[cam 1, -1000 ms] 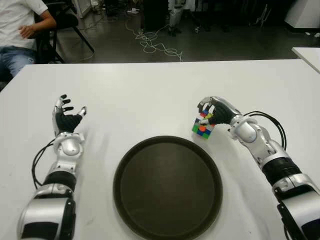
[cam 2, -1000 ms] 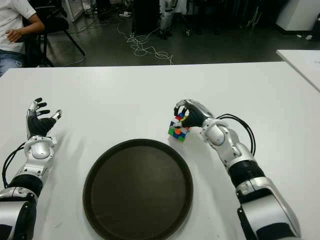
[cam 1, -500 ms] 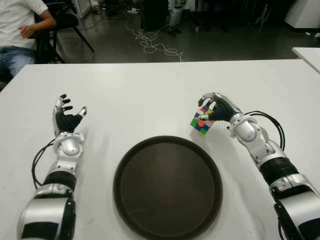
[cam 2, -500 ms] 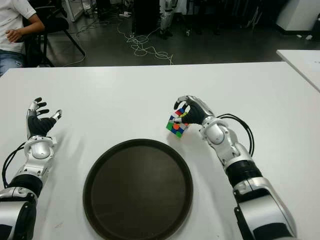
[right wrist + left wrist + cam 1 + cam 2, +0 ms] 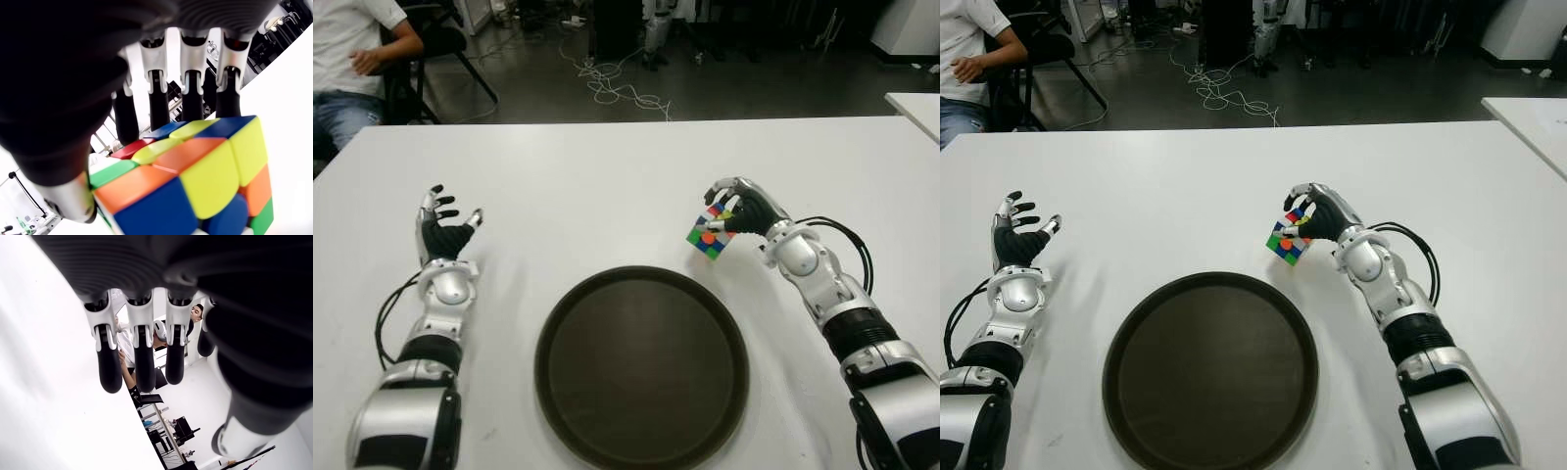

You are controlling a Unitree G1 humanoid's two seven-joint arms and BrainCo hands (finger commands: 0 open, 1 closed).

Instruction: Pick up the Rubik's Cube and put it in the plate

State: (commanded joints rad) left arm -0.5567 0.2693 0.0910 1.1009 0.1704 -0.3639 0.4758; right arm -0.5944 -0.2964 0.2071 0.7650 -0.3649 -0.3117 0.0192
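My right hand [image 5: 736, 210] is shut on the Rubik's Cube [image 5: 709, 235], holding it just above the white table [image 5: 607, 176], beyond the plate's far right rim. The right wrist view shows the cube [image 5: 195, 181] close up, its coloured faces pressed between the fingers [image 5: 191, 83] and thumb. The round dark plate [image 5: 641, 364] lies in front of me at the middle, with nothing on it. My left hand [image 5: 443, 230] shows open on the left, away from the plate, fingers spread [image 5: 142, 362].
A person [image 5: 357, 59] sits on a chair beyond the table's far left corner. Cables [image 5: 617, 88] lie on the floor behind the table. Another white table's corner [image 5: 915, 108] shows at the far right.
The right hand has lifted the cube off the table and tilted it, shifting slightly up and right. The left hand has not moved.
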